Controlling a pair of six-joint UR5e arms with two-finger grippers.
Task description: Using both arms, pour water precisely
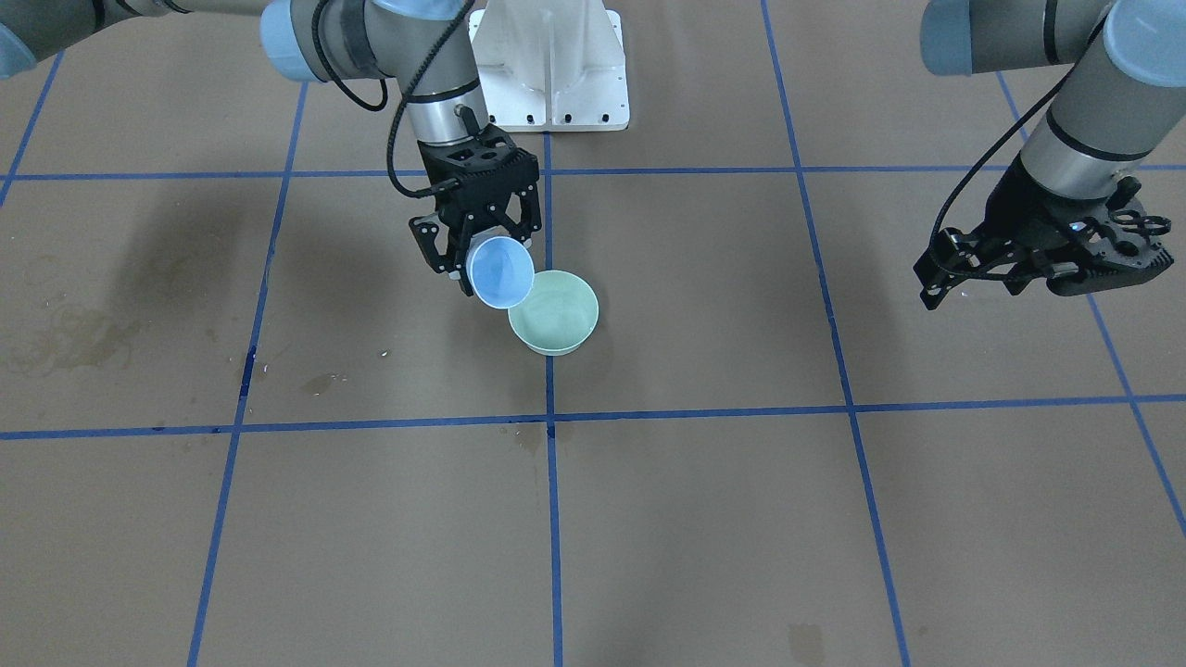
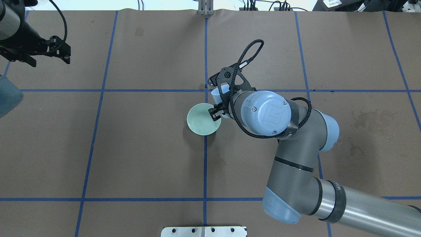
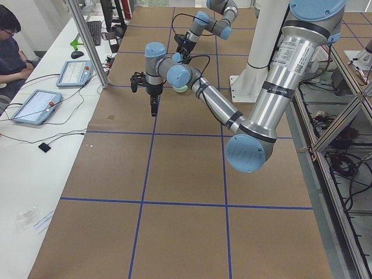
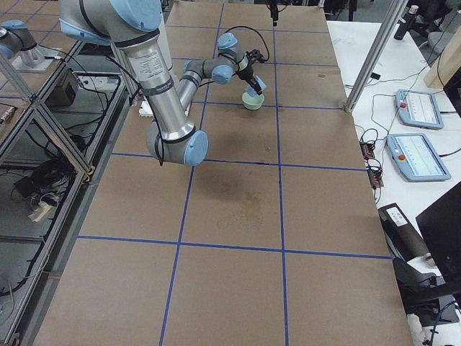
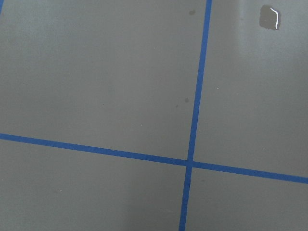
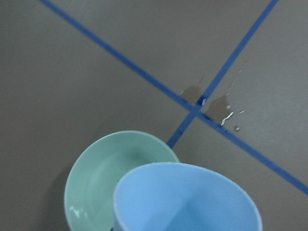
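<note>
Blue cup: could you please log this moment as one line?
right arm: jaws shut on blue cup, tilted above green bowl rim | water: glints in bowl | left arm: jaws open

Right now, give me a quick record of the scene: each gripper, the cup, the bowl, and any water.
Right gripper: shut on blue cup, cup tipped toward the bowl
Left gripper: open, empty, far off to the side
Green bowl: upright, a little water inside
Stream: none visible
Spill: wet patches by the tape crossing
</note>
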